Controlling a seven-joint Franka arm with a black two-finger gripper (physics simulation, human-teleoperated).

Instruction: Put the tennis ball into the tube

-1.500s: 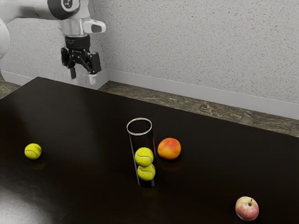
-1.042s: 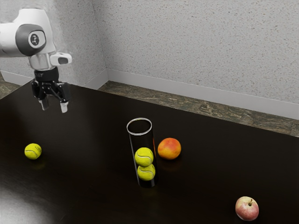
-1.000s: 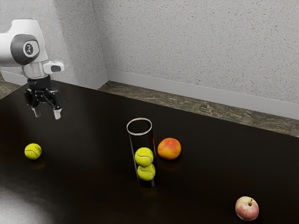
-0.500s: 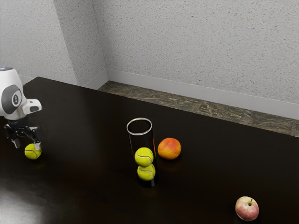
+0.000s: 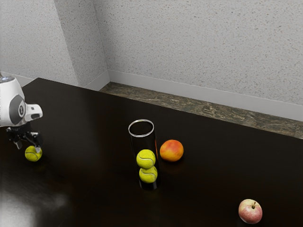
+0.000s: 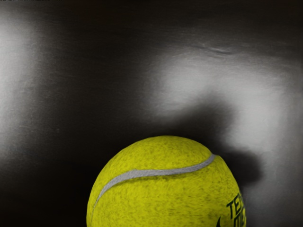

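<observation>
My gripper (image 5: 29, 147) is open, low at the exterior view's left edge, at the upper part of the loose tennis ball (image 5: 33, 153). One fingertip overlaps the ball's top in that view; the other stands off to its left. In the wrist view the same yellow ball (image 6: 165, 194) lies large just under the hand, its pale seam showing. Near the middle of the table, the clear tube (image 5: 141, 128) stands upright with an open top. It holds a lower tennis ball (image 5: 148, 174) and an upper tennis ball (image 5: 146, 159), stacked.
An orange fruit (image 5: 171, 150) rests close beside the tube, toward the exterior view's right. A red and yellow apple (image 5: 250, 211) sits near that view's lower right. The dark, glossy table (image 5: 90, 189) has its far edge along the wall side.
My gripper has come down and toward the exterior view's left, from high above the table to the loose ball. Over the last half second the hand has tilted slightly. The balls have stayed put.
</observation>
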